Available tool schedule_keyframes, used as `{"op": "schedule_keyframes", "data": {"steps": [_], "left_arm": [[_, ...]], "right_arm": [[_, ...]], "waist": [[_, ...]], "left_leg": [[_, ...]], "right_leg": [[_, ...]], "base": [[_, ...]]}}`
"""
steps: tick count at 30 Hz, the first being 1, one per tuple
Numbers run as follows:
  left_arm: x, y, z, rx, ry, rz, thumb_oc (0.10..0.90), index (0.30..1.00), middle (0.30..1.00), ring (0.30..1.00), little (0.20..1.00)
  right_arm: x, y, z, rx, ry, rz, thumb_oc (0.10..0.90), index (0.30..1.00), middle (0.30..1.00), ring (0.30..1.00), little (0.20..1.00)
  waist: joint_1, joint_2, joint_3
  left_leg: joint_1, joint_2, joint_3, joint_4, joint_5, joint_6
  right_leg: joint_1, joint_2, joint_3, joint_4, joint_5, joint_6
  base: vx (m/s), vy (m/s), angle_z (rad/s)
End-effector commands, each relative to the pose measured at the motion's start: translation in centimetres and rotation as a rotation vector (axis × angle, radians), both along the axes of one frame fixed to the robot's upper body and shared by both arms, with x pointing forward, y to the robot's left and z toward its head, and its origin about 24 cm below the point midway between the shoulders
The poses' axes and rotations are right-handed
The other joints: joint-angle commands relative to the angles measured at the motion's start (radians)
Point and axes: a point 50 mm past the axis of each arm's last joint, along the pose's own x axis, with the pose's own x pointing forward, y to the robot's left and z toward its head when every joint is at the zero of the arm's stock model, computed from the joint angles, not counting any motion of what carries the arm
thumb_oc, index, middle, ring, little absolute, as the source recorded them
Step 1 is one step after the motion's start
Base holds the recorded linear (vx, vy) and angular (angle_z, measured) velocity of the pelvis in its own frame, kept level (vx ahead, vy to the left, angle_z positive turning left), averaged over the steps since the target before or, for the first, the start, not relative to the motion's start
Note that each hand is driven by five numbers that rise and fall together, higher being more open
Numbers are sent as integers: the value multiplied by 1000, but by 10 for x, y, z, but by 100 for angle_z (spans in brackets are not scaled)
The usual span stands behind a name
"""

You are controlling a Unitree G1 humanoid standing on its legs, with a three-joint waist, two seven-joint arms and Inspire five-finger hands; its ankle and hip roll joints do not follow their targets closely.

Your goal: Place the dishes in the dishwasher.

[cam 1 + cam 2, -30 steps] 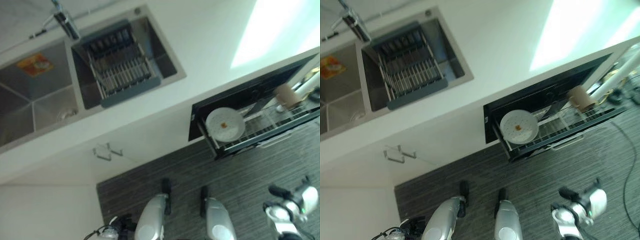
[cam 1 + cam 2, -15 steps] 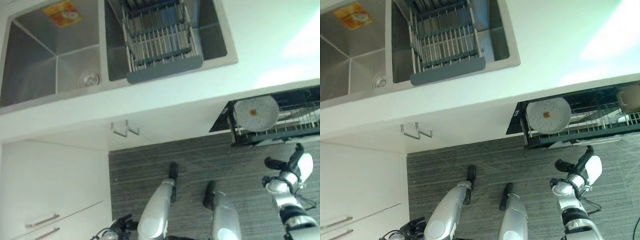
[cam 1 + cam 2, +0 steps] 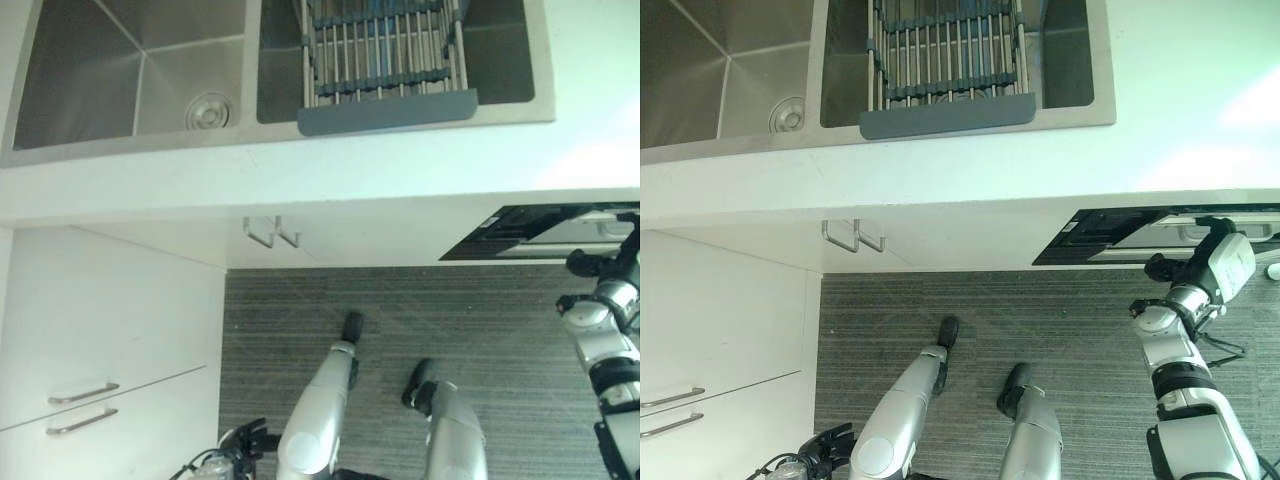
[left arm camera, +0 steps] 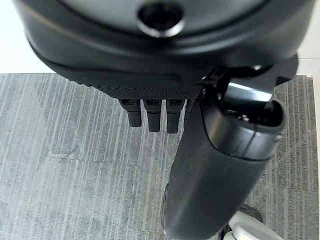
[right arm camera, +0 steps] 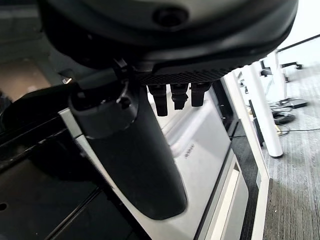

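Under the counter (image 3: 970,190), dishwasher drawer (image 3: 1160,232) lying crosswise

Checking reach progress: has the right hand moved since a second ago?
Yes. The right hand has closed in on the dishwasher, now at its front.

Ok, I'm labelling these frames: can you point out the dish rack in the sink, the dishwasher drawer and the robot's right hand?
dish rack (image 3: 945,70), right eye view, on its wire bars.
dishwasher drawer (image 3: 1110,232), right eye view, on its dark front edge.
right hand (image 3: 1225,265), right eye view, on its pale back.
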Motion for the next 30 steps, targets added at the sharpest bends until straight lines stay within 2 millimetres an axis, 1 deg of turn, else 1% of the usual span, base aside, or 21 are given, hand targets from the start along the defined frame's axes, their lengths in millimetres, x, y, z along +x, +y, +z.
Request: {"op": "schedule_keyframes", "data": {"steps": [1,3,4,6,8,9,10,11,12,13,15,16,17,19,20,21,24,25,26,27,30], "left_arm": [[-17,28,5,93,23,-56,800,900,900,900,900],[-15,31,8,106,-8,-35,800,900,900,900,900],[-9,35,12,125,-58,-5,800,900,900,900,900],[-3,38,16,134,-100,25,800,900,900,900,900],[10,40,25,148,-223,72,800,900,900,900,900],[13,40,28,153,-244,77,800,900,900,900,900],[18,41,32,168,-285,88,800,900,900,900,900],[26,42,40,211,-360,107,800,900,900,900,900],[32,44,47,269,-411,101,800,900,900,900,900],[36,47,53,329,-447,91,800,900,900,900,900],[47,52,68,496,-519,-1,800,900,900,900,900],[50,54,75,553,-548,-50,800,900,900,900,900],[52,55,79,566,-563,-59,800,900,900,900,900],[51,56,81,567,-570,-53,800,900,900,900,900],[51,57,83,560,-577,-54,800,900,900,900,900],[50,56,83,533,-579,-60,800,900,900,900,900],[48,47,77,426,-562,-59,800,900,900,900,900],[47,42,73,359,-546,-43,800,900,900,900,900],[45,31,63,243,-499,-24,800,900,900,900,900],[45,30,62,229,-495,-26,800,900,900,900,900],[37,8,42,30,-382,15,800,900,900,900,900]], "right_arm": [[30,40,159,-407,-435,275,800,900,900,900,900],[32,42,166,-395,-450,278,800,900,900,900,900],[33,44,167,-353,-457,284,800,900,900,900,900],[36,47,159,-314,-436,297,800,900,900,900,900],[41,53,126,-224,-362,323,800,900,900,900,900],[41,54,116,-204,-346,327,800,900,900,900,900],[40,56,96,-164,-309,337,800,900,900,900,900],[36,61,58,-86,-236,348,800,900,900,900,900],[29,69,26,-38,-181,359,800,900,900,900,900],[24,72,6,2,-134,365,800,900,900,900,900],[9,83,-33,55,-46,377,800,900,900,900,900],[-2,84,-53,87,8,379,800,900,900,900,900],[-16,83,-72,115,56,379,800,900,900,900,900],[-29,84,-89,145,100,376,800,900,900,900,900],[-45,82,-108,181,160,373,800,900,900,900,900],[-58,79,-120,215,204,364,800,900,900,900,900],[-82,78,-143,277,276,344,800,900,900,900,900],[-90,78,-150,306,293,328,800,900,900,900,900],[-101,78,-161,364,313,304,800,900,900,900,900],[-102,78,-162,373,315,300,800,900,900,900,900],[-115,84,-177,470,353,278,800,900,900,900,900]], "waist": [[80,1,-18],[90,2,-18],[96,16,-18],[96,17,-18],[90,13,-18],[88,12,-18],[83,11,-18],[73,9,-18],[62,7,-18],[54,5,-18],[33,-1,-18],[20,-5,-27],[10,-9,-38],[-5,-13,-49],[-27,-21,-66],[-42,-27,-78],[-71,-41,-106],[-81,-47,-119],[-97,-56,-142],[-100,-54,-147],[-124,-65,-183]], "left_leg": [[49,19,-19,-42,-85,9],[46,13,-26,-42,-84,12],[30,23,-33,-42,-62,15],[35,23,-36,-42,-65,15],[59,21,-41,-42,-74,13],[66,21,-41,-42,-76,13],[79,21,-41,-42,-80,12],[104,21,-41,-42,-89,12],[125,23,-40,-42,-96,10],[140,25,-37,-42,-101,9],[170,30,-29,-42,-112,7],[184,35,-23,-42,-118,5],[196,40,-16,-42,-125,3],[209,44,-7,-42,-133,1],[224,52,7,-42,-141,-1],[234,57,18,-42,-148,-4],[259,61,40,-42,-162,-6],[268,59,46,-42,-169,-5],[283,58,57,-42,-180,-4],[279,59,57,-42,-178,-4],[302,56,72,-42,-194,-1]], "right_leg": [[73,23,34,72,-112,-13],[76,22,27,75,-113,-11],[70,33,8,63,-81,-14],[82,39,7,49,-79,-13],[122,46,5,12,-76,-12],[133,47,4,3,-75,-11],[152,49,4,-14,-73,-11],[185,52,4,-43,-69,-12],[211,55,4,-68,-65,-11],[228,57,5,-85,-61,-10],[267,63,9,-125,-50,-9],[284,68,13,-150,-41,-8],[300,72,14,-174,-34,-7],[317,77,16,-201,-25,-5],[336,82,19,-234,-12,-2],[348,83,22,-255,-3,1],[349,75,34,-255,-2,7],[348,73,40,-255,-2,9],[346,71,52,-255,-2,13],[340,73,53,-255,3,13],[332,70,78,-255,8,19]], "base": [[22,2,11],[-25,11,12],[-73,32,3],[-34,25,12],[27,9,27],[26,3,14],[33,8,5],[45,12,3],[42,14,6],[29,13,16],[20,15,11],[0,0,0],[27,13,-4],[19,12,-7],[-3,8,-19],[-21,6,-19],[-36,-4,-34],[-56,-21,-43],[-55,-17,-35],[-48,-18,-38],[-41,-6,-21]]}}
